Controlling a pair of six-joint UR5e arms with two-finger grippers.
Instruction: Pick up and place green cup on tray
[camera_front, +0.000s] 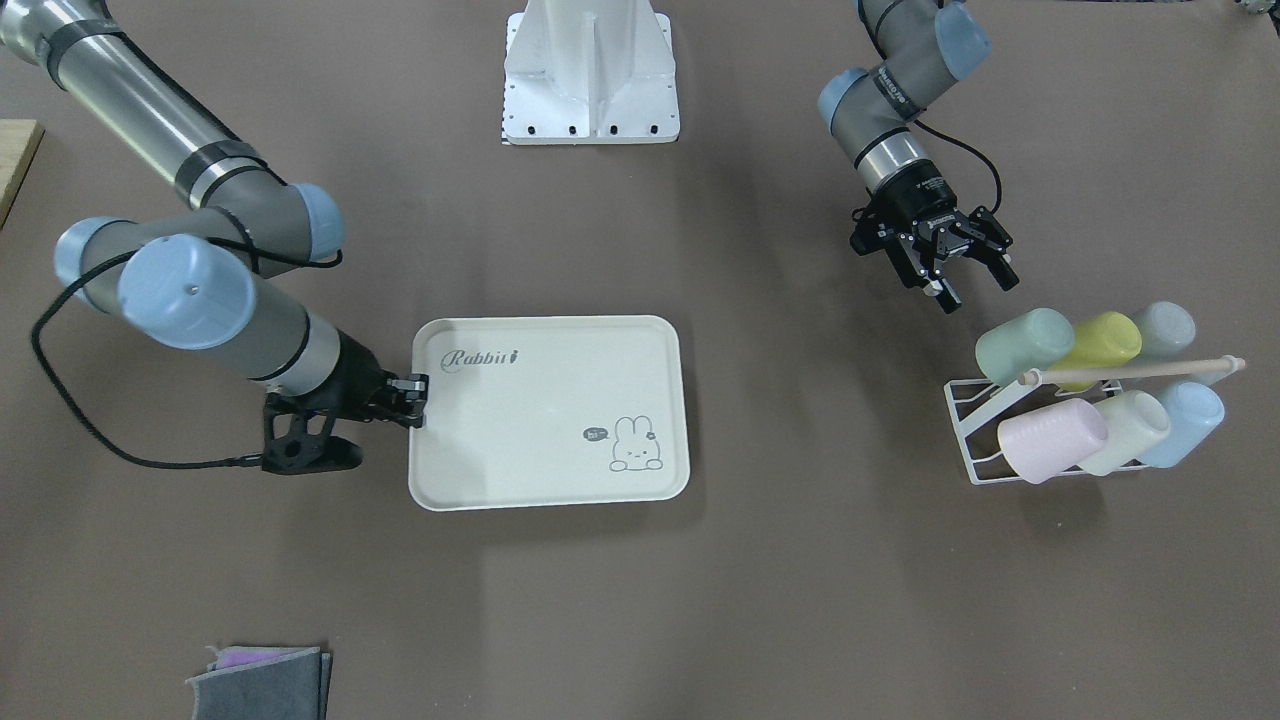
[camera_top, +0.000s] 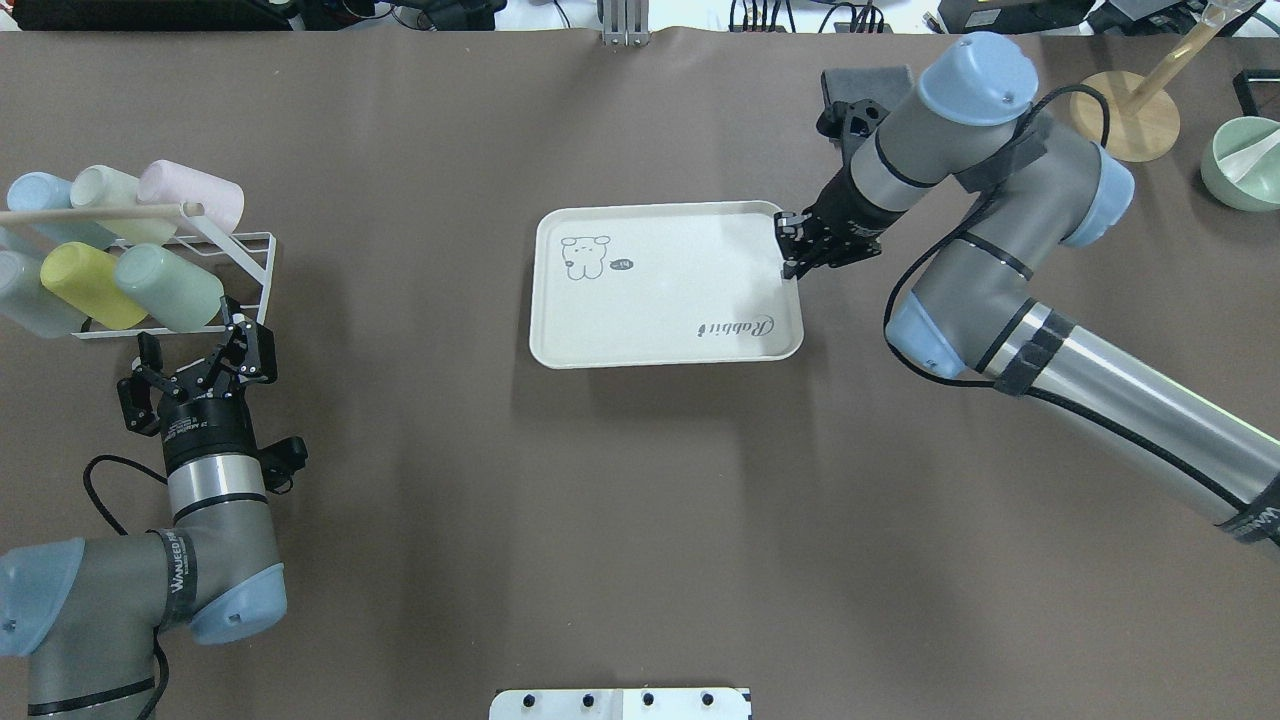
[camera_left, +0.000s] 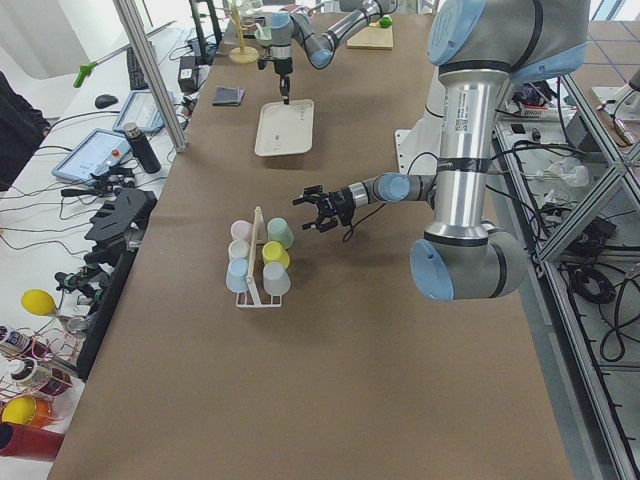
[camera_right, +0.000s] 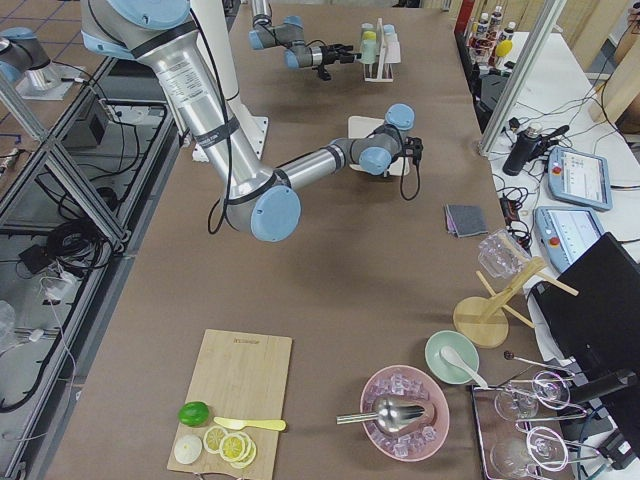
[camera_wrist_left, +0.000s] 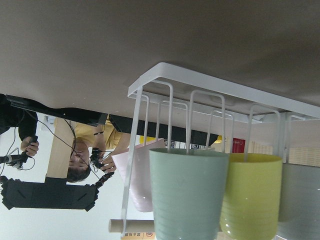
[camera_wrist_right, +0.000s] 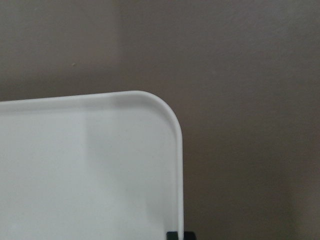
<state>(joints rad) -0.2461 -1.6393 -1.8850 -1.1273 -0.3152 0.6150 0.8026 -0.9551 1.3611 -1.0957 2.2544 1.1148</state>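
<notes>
The green cup (camera_front: 1025, 345) hangs upside down on the upper row of a white wire rack (camera_front: 965, 420), at the end nearest the tray. It also shows in the overhead view (camera_top: 170, 288) and shows large in the left wrist view (camera_wrist_left: 187, 192). My left gripper (camera_front: 978, 290) is open and empty, a short way from the cup's base and pointing at it (camera_top: 192, 338). The cream-white tray (camera_front: 540, 420) is held up above mid-table with nothing on it. My right gripper (camera_front: 418, 398) is shut on the tray's short edge (camera_top: 790, 250); the right wrist view shows the tray's corner (camera_wrist_right: 90, 170).
The rack also holds a yellow-green cup (camera_front: 1100, 345), a grey cup (camera_front: 1165, 328), a pink cup (camera_front: 1050, 440), a pale cream-green cup (camera_front: 1125, 430) and a blue cup (camera_front: 1185, 420), under a wooden rod (camera_front: 1130, 370). Folded grey cloths (camera_front: 260, 685) lie near the table edge. The robot base (camera_front: 590, 70) stands behind the tray.
</notes>
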